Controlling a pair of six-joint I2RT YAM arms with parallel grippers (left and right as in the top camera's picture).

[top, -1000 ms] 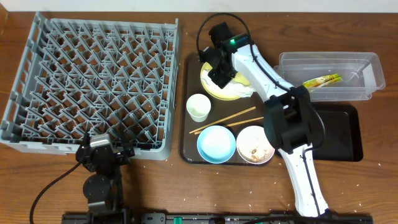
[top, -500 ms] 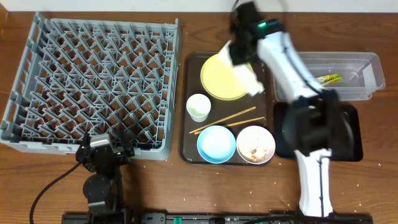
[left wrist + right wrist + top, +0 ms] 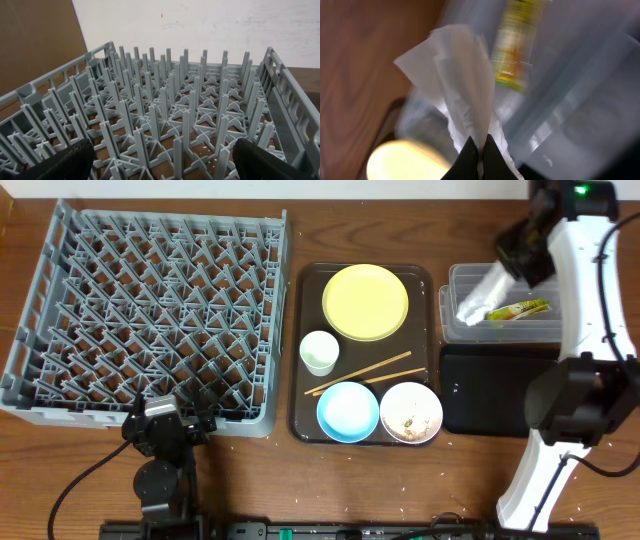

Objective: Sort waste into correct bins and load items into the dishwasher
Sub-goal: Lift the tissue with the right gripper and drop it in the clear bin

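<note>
My right gripper point(image 3: 517, 260) is shut on the white paper napkin point(image 3: 483, 292) and holds it above the left part of the clear tub point(image 3: 452, 280); the napkin point(image 3: 465, 95) hangs from the fingertips point(image 3: 480, 150). The yellow-green snack wrapper point(image 3: 520, 310) lies in the tub and shows blurred in the right wrist view point(image 3: 515, 45). The yellow plate point(image 3: 365, 301), white cup point(image 3: 319, 351), chopsticks point(image 3: 360, 373), light-blue bowl point(image 3: 347, 411) and white bowl with crumbs point(image 3: 410, 412) sit on the brown tray point(image 3: 296, 420). My left gripper point(image 3: 160, 165) is open over the grey dish rack point(image 3: 150, 315), whose pegs fill the left wrist view point(image 3: 165, 110).
The glossy black tray point(image 3: 480, 395) lies in front of the clear tub, partly under the right arm. Crumbs are scattered on the wooden table near the front edge point(image 3: 420, 500). The left arm's base stands at the front left point(image 3: 165, 440).
My right gripper has lifted the napkin off the yellow plate and carried it right, from over the brown tray to above the clear tub. The left arm has not moved.
</note>
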